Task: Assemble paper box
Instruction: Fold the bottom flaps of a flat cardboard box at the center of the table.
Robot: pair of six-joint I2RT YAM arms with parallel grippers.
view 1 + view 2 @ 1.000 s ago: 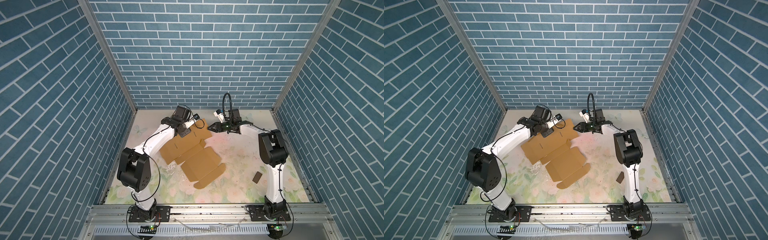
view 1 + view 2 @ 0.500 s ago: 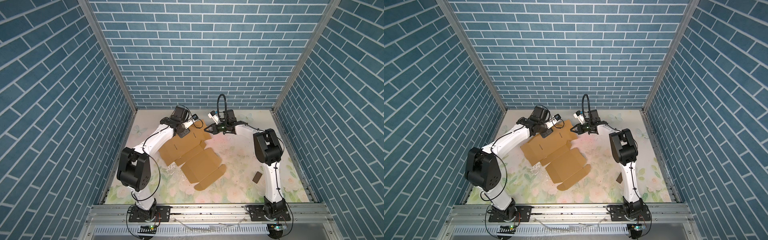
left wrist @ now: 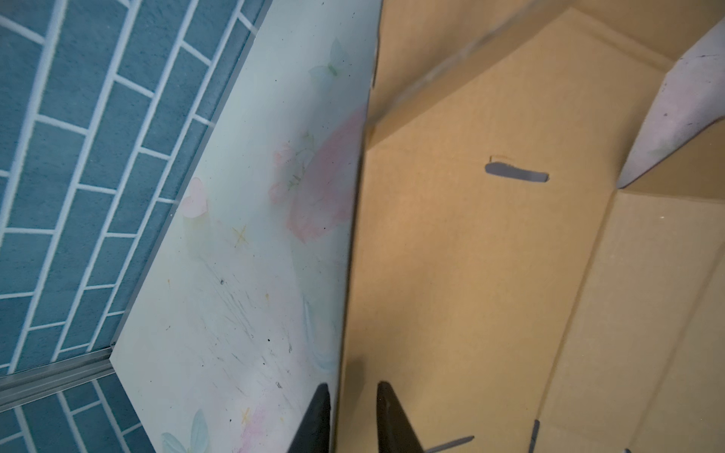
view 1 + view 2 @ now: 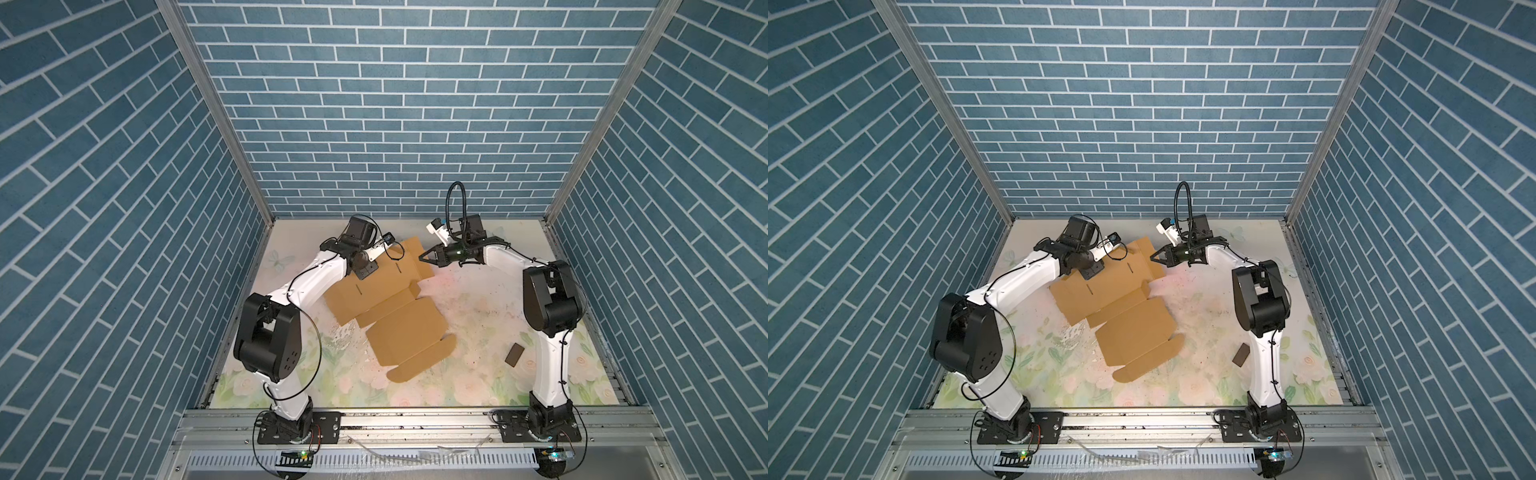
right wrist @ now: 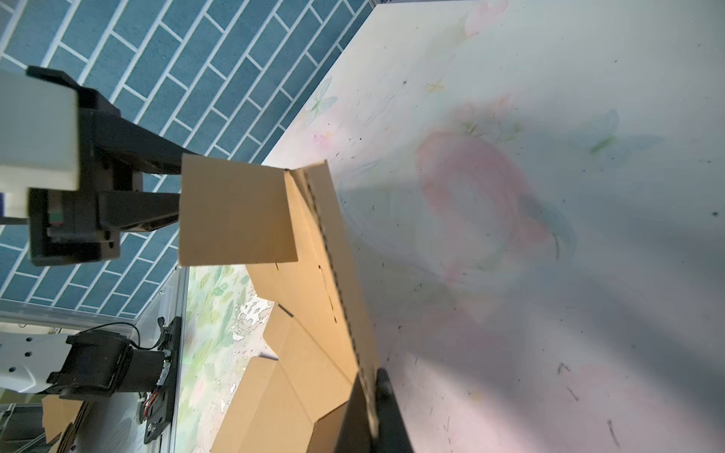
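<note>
Two right fingers (image 5: 390,423) are seen clenched on the paper box (image 5: 314,282), its corrugated edge being pinched tightly between them; the grip is taken at the sheet's far end, on the side toward the right arm. The left fingers (image 3: 314,423) are held slightly parted, with a clear gap left around the cardboard edge that passes between them, so that nothing is squeezed; one finger is placed on the desk (image 3: 235,274) side of that edge and the other over the brown panel.

Outward from both sets of fingers, the paper box is found as an unfolded sheet, laid mostly flat on the floral desk between the two arms and somewhat nearer the left one; its far strip is lifted off the surface, and one flap is stood upright close to the left fingers; the rounded tabs are found at its near end. A small dark chip (image 4: 514,354) is laid well apart from the sheet, just beside the right arm.
</note>
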